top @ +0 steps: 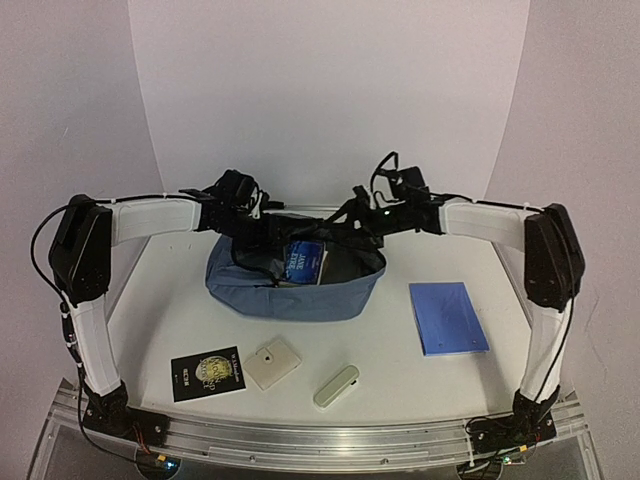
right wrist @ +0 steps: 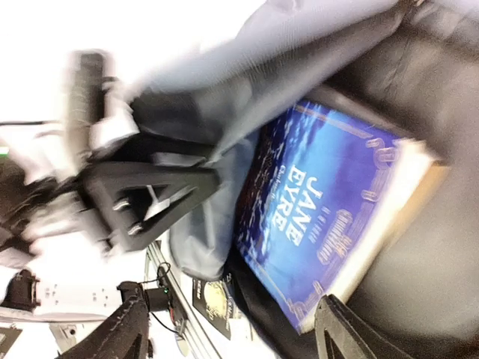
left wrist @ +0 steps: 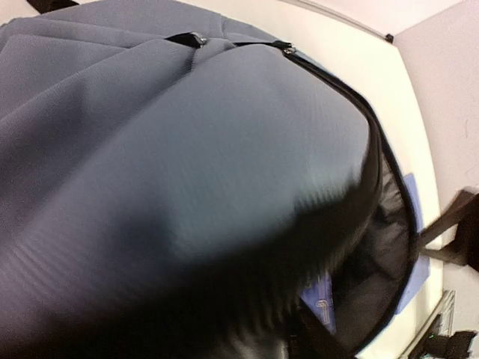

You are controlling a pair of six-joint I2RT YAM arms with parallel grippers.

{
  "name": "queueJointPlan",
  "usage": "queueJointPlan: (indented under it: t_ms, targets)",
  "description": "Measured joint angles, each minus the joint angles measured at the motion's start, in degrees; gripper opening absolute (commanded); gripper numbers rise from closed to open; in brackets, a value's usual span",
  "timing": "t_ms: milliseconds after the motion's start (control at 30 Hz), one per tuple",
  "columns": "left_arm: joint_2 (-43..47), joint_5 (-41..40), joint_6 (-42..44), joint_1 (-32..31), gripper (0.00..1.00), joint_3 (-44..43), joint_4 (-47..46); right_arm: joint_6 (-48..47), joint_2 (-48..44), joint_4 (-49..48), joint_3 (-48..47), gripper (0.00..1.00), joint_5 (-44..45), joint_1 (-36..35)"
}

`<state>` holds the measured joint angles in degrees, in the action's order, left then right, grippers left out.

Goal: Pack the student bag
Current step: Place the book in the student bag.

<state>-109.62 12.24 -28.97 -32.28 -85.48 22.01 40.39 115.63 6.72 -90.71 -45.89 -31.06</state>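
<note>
The slate-blue student bag lies open in the middle of the table, its dark lining showing. Inside it rests a blue "Jane Eyre" book, filling much of the right wrist view. My left gripper is at the bag's back left rim. In the left wrist view bag fabric covers its fingers, with a corner of the book beyond. My right gripper hovers at the back right rim. It is open, its fingers spread wide above the book and holding nothing.
A flat bright-blue notebook lies right of the bag. In front of the bag are a black book with a gold emblem, a white square object and a pale oblong case. White walls enclose the table.
</note>
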Motion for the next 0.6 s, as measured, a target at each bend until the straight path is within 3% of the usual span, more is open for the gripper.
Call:
queueJointPlan:
  t_ms: [67, 233, 333, 600]
  targets:
    - [0.0, 0.8, -0.8, 0.9, 0.79, 1.4, -0.9, -2.6, -4.5, 1.0, 3.1, 0.8, -0.3, 3.3]
    - [0.2, 2.1, -2.6, 2.3, 0.88, 2.1, -1.6, -12.2, -12.3, 7.7, 6.8, 0.83, 1.4, 12.5]
    - [0.4, 2.3, -3.7, 2.9, 0.99, 2.0, -1.5, -19.0, -14.7, 14.1, 7.8, 0.85, 3.3, 17.5]
    - [5.7, -0.6, -0.5, -0.4, 1.0, 1.0, 1.4, -37.1, -17.1, 31.0, 11.6, 0.86, 9.4, 25.7]
